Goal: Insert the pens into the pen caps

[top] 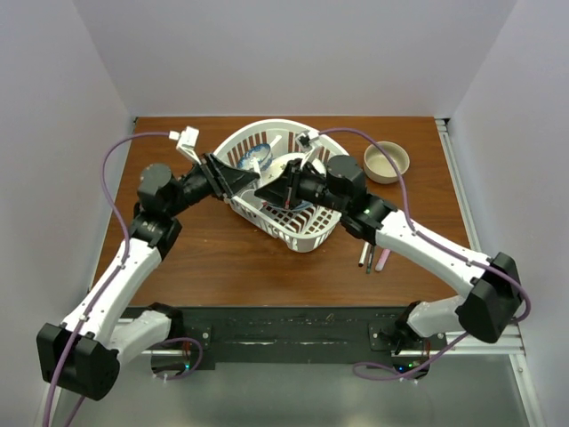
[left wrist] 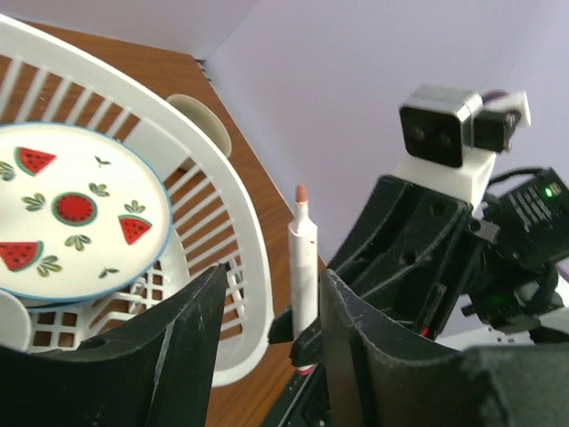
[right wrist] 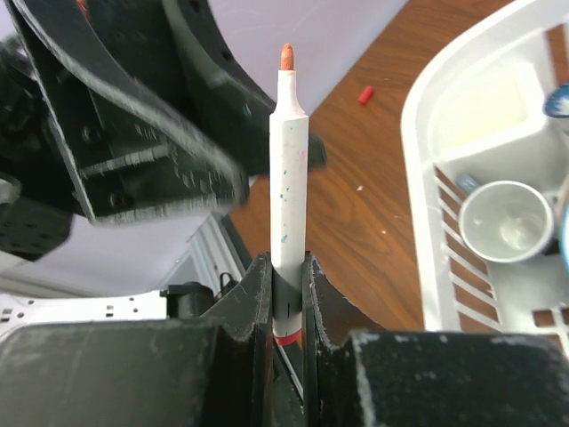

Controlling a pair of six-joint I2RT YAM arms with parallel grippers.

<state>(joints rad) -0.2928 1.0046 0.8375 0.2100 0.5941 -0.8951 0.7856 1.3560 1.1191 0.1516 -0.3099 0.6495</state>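
My right gripper (right wrist: 286, 267) is shut on a white pen (right wrist: 289, 169) with a bare orange-red tip and holds it upright above the table. The same pen shows in the left wrist view (left wrist: 303, 267), standing between my left gripper's (left wrist: 271, 289) wide-open jaws, which touch nothing. In the top view the two grippers meet over the basket's left side, left (top: 252, 182) and right (top: 272, 191). A small red pen cap (right wrist: 365, 93) lies on the wooden table. Two slim pens (top: 365, 256) and a lilac-pink pen (top: 383, 259) lie right of the basket.
A white ribbed basket (top: 313, 236) sits mid-table with a watermelon-print plate (left wrist: 76, 213) and a small cup (right wrist: 502, 218) inside. A beige bowl (top: 387, 163) stands at the back right. White walls enclose the table on three sides.
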